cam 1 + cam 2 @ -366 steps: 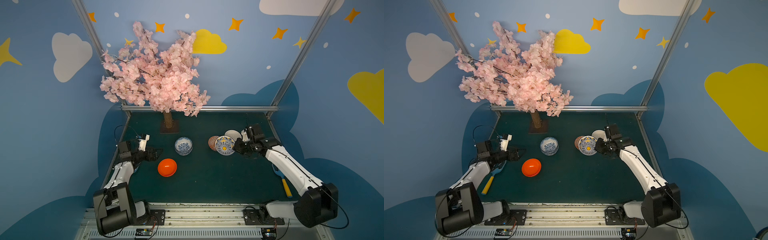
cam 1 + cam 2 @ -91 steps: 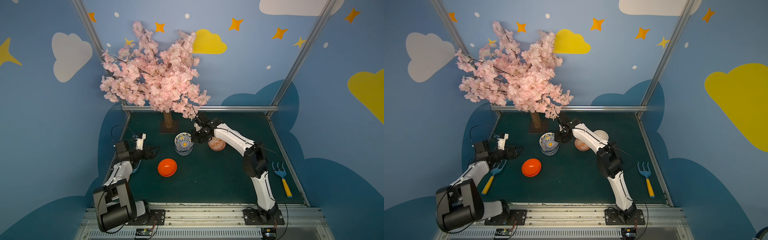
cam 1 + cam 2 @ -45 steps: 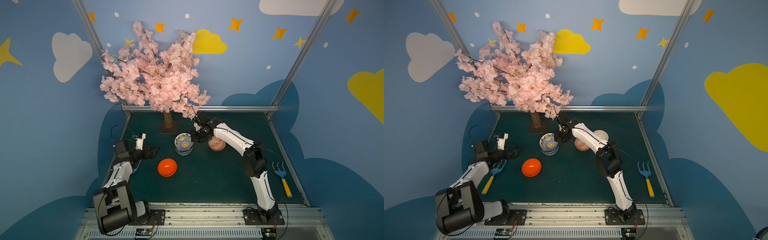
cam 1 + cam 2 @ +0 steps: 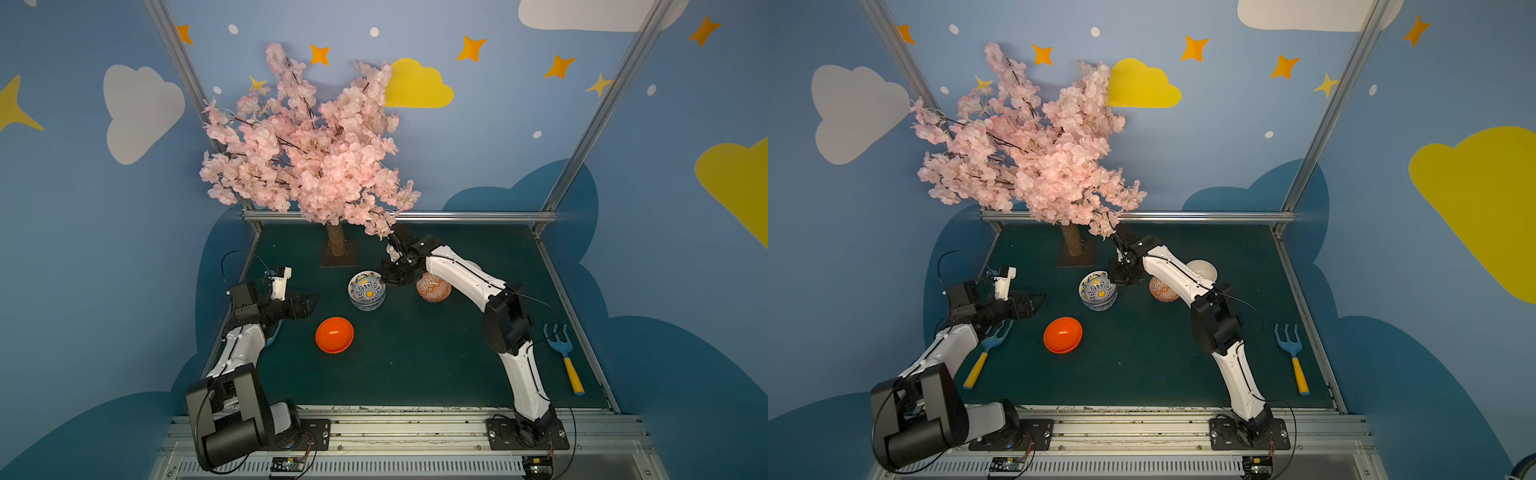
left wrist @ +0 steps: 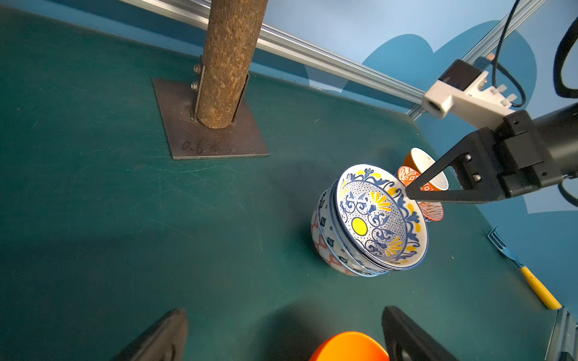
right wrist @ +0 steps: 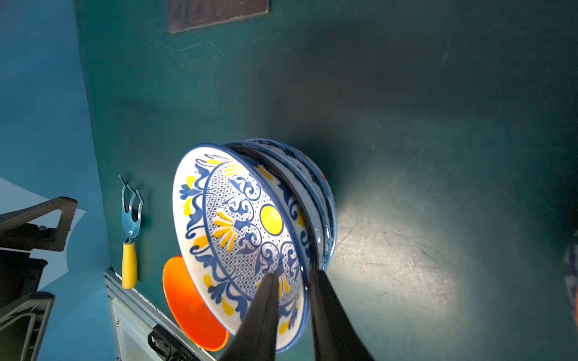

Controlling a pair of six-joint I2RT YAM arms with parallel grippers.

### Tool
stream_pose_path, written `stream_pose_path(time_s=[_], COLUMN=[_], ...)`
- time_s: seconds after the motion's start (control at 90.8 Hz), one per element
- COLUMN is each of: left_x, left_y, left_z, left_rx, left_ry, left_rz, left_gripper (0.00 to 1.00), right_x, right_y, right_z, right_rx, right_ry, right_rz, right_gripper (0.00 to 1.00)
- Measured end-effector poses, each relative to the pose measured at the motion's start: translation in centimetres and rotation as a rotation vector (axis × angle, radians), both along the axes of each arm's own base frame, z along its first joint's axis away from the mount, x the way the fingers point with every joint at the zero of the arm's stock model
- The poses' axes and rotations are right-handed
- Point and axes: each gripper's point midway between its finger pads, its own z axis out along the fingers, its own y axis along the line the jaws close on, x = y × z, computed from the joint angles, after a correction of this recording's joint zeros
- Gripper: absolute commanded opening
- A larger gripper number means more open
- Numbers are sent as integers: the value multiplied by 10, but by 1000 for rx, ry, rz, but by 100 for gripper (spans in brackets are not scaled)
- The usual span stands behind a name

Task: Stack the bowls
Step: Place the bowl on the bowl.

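A stack of blue-and-white patterned bowls (image 4: 366, 291) (image 4: 1098, 293) stands mid-table, topped by a bowl with yellow marks (image 6: 240, 225) (image 5: 375, 215). My right gripper (image 6: 293, 275) (image 4: 384, 282) straddles that top bowl's rim, one finger inside and one outside, jaws parted with a gap showing. Just right of the stack lie an orange-white lattice bowl (image 4: 433, 289) and a cream-white bowl (image 4: 1202, 270). A glossy orange bowl (image 4: 334, 334) (image 5: 348, 347) sits nearer the front. My left gripper (image 5: 284, 310) (image 4: 305, 303) hovers wide open left of it, holding nothing.
The blossom tree's trunk (image 4: 336, 243) and its metal foot (image 5: 212, 134) stand behind the stack, with branches hanging over my right wrist. Blue forks with yellow handles lie at the right edge (image 4: 565, 353) and under my left arm (image 4: 984, 353).
Four seconds ago my right gripper held the yellow-marked bowl at the right; it now sits on the stack. Over the last second the right jaws have parted. The left arm has barely moved.
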Motion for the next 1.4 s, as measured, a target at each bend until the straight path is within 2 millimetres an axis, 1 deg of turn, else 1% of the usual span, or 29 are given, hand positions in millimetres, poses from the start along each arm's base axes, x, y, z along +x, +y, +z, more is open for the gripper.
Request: stream_pose_path(time_s=[0.143,0.198,0.308,0.374,0.462,0.54,0.617,1.035,1.123,1.31,1.398], left_x=[0,0,0,0,0,0,0,-1,-1,-1,-1], left_y=[0,0,0,0,0,0,0,0,0,0,0], left_z=[0,0,0,0,0,0,0,-1,-1,-2,0], left_rx=[0,0,0,0,0,0,0,-1,-1,1,4], left_ry=[0,0,0,0,0,-1,0,3,3,4,-2], left_rz=[0,0,0,0,0,0,0,0,1,3,3], left_gripper=[100,100,100,100,100,100,100,100,100,100,100], right_x=[1,1,2,2,2,2,2,1,0,-5,-6], right_y=[0,-2,-3,-3,-4,-5,-6,-7,-8,-12,-13], right_z=[2,1,1,1,0,0,0,-3,-8,-26,-29], right_rx=[0,-4,-8,-9,-13,-15,-17,-22,-28,-50,-54], right_ry=[-4,-6,-10,-11,-9,-7,-6,-2,5,26,24], right_rz=[2,3,8,10,12,10,9,9,10,18,24], right_gripper=[26,23,20,16,9,5,4,1,3,9,13])
